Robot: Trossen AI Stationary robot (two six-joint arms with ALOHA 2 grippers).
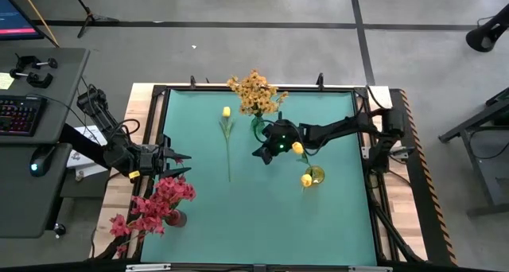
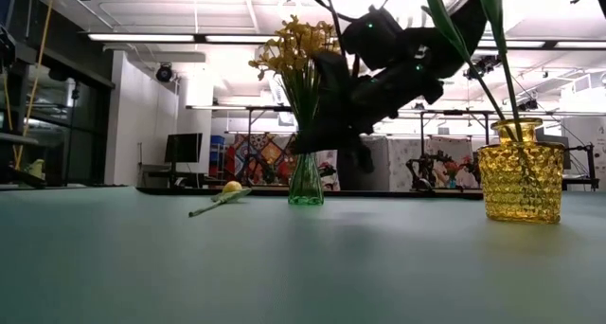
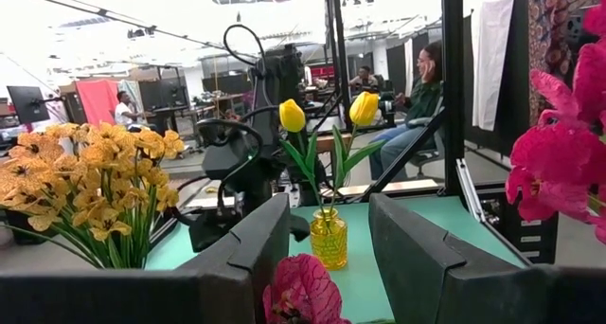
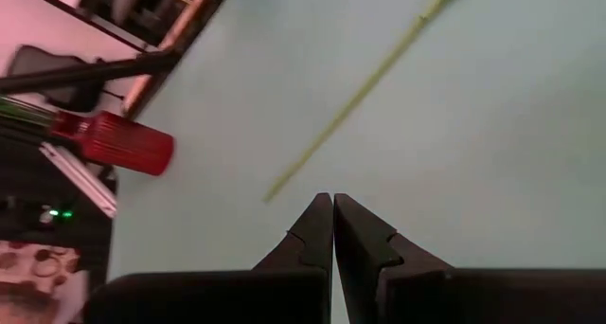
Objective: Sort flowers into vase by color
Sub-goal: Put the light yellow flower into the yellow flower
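- Right gripper: over the middle of the table, just beside the green vase; fingers pressed together with nothing between them.
- Left gripper: waiting at the table's left edge, jaws parted and empty, close to the red-pink blooms.
- Loose yellow tulip: lies flat on the green table, bud toward the far edge, stem trailing toward the near edge; the one flower not yet in a vase.
- Orange-yellow spray: standing in the green vase near the far edge.
- Two yellow tulips: in the yellow vase, right of centre.
- Red vase: near-left corner, holding the red-pink blooms.
- Hazard, judged: the thin stem lies flush on the table, so closing fingers may slide over it or roll it aside.
- Hazard, judged: the right arm works between two narrow vases; a careless swing could tip either one.
- Hazard, judged: threading a third stem into the yellow vase may jostle the tulips already there.
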